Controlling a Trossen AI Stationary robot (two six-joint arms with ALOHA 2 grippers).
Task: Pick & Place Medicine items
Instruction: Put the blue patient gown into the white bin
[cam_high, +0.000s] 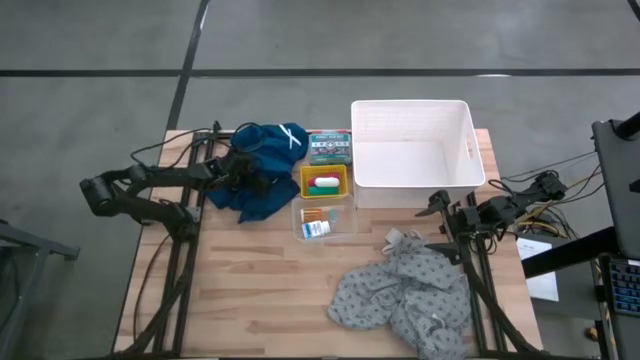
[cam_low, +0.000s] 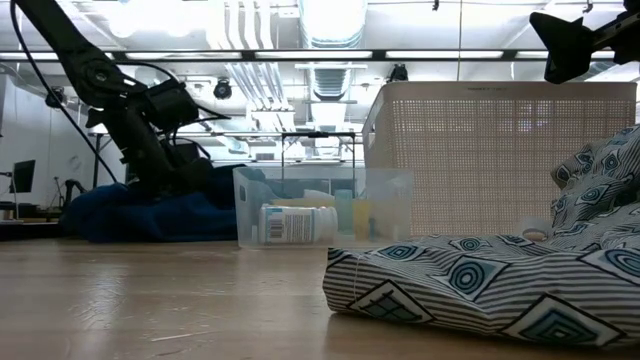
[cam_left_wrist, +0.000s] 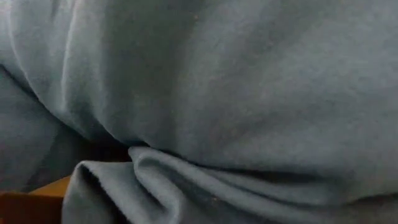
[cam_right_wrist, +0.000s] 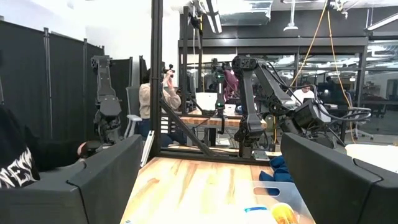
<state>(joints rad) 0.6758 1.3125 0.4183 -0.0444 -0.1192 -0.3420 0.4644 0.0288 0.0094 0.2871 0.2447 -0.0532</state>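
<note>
At table centre: medicine items sorted into 2 small containers, a white-and-blue bottle lying on its side with a small orange pack in the clear bin, and red, green and white tubes stacked in the yellow tray just at 12 o'clock of it. Grouped close, probably to keep the picks short. At 1 o'clock, touching the tray, the large white basket, likely the drop place. At 12 o'clock, a green printed box. At 9 o'clock, the dark blue cloth, with the left gripper buried against its folds, spread wide, holding nothing visible. At 3 o'clock, the right gripper, fingers wide apart and empty, parked near the basket's corner above the grey dotted cloth, which sprawls at 5 o'clock.
</note>
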